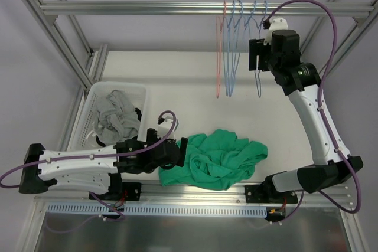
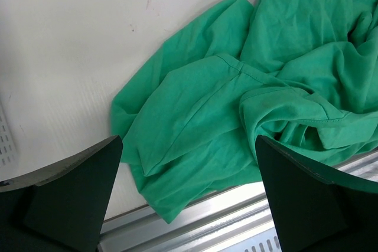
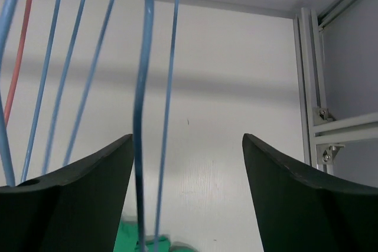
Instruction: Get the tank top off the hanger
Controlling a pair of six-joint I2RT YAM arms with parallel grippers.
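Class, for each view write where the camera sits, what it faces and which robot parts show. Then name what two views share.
Top external: above and behind the arms, looking down at the table, both arms whole.
Left wrist: on the left arm, low, facing the green tank top between the fingers of the open left gripper.
Right wrist: on the raised right arm, facing the blue hangers, open right gripper at the bottom edge.
Shared: tank top in all views; hangers in top and right wrist.

The tank top [image 1: 218,160] lies on the bench [image 1: 177,81] near its front edge, the left gripper [image 1: 182,149] just to its left, a basket [image 1: 118,85] holding cloth [image 1: 115,116] farther left, and hangers [image 1: 236,51] on the rail [image 1: 147,7] behind, beside the right gripper [image 1: 257,57].
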